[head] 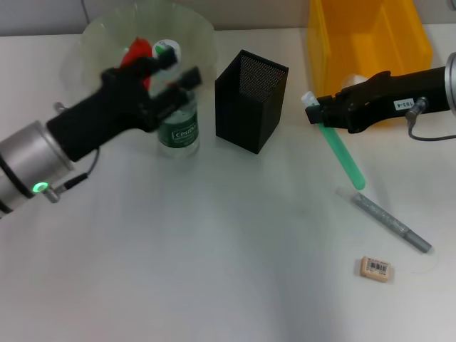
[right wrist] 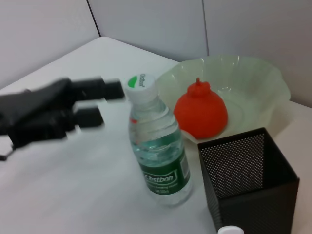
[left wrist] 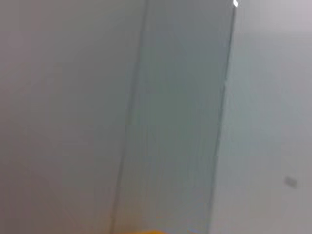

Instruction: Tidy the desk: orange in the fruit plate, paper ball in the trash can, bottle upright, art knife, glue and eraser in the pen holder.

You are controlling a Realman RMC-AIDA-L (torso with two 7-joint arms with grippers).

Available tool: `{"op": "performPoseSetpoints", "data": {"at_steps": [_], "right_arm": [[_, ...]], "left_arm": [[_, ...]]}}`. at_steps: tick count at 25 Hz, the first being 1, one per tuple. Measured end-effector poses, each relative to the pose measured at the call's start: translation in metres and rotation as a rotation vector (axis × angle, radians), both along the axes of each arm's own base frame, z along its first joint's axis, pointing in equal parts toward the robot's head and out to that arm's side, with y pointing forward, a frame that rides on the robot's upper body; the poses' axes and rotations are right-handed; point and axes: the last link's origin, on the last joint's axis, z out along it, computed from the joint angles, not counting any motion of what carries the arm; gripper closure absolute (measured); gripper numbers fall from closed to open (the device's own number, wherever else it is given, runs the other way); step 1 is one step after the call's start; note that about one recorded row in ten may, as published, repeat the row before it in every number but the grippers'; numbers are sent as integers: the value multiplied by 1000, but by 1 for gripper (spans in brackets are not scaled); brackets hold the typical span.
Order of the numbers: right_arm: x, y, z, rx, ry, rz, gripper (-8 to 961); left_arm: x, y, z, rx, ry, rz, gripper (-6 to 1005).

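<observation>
Head view: left gripper [head: 173,75] parted beside upright bottle [head: 178,121]; right gripper [head: 317,112] apparently clamping green glue stick [head: 342,153].

Black end effectors [head: 174,78] on silver cuffs — green indicator light, thin cables

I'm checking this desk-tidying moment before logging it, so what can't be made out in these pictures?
- Paper ball: not visible; in the head view the right arm crosses the trash can.
- Left pincer: motion-blurred beside the bottle; open or shut unclear.
- Left wrist view: only blurred pale surfaces.
- Green stick: the part just below its top is hidden in the right pincer.
- Eraser sticker: too small to read.
</observation>
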Motion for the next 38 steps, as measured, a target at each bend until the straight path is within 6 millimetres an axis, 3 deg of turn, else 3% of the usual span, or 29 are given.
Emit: {"op": "performPoseSetpoints", "data": {"at_steps": [6,11,16,21,30,38], "right_arm": [[-6,14,-9,67,139,48,730],[-10,32,-24,175,498,168,721],[-3,43,-33,292,650,194,712],[2,48,-52,328,623,225,703],[6,52,-60,406,585,279,687],[14,53,-80,411,471,323,672]], "left_arm": [[-11,-2,10,103,-61,60,440],[-10,-3,10,101,-64,55,440],[-10,-4,9,97,-64,52,440],[-11,-5,9,96,-62,55,440],[-12,-5,9,105,-50,51,440],[-12,-6,9,109,-48,47,440]]}}
